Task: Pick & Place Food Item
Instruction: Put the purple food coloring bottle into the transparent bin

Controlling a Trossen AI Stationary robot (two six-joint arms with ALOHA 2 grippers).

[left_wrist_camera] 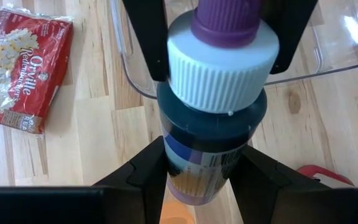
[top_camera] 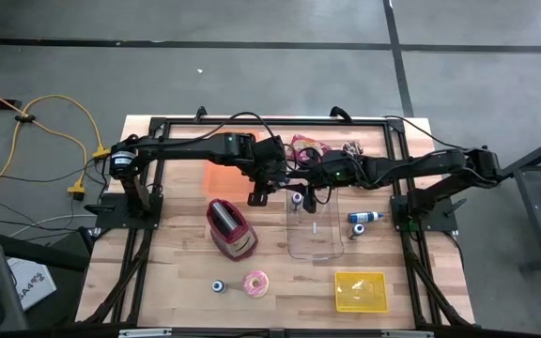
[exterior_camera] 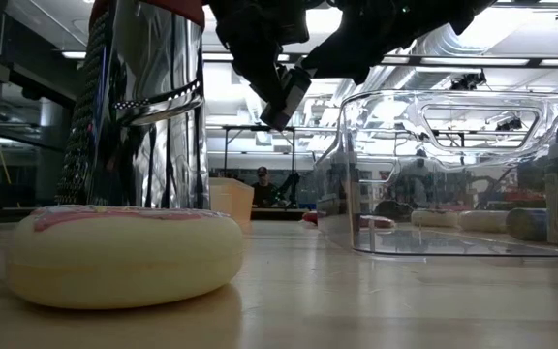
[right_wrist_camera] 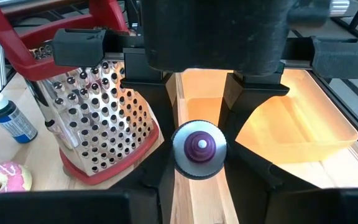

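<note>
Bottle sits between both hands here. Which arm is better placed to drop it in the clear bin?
Right, probably. The right hand is at the bottle's white cap, and the clear bin lies toward its side of the meeting point. The left hand grips the bottle's body, farther from the bin.

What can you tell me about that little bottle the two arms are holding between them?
The bottle is small, filled with dark blue liquid, with a printed label, a white ribbed cap and a purple tip. It hangs in the air above the table, near the clear container. The left gripper clasps its body; the right gripper closes around its cap end.
</note>
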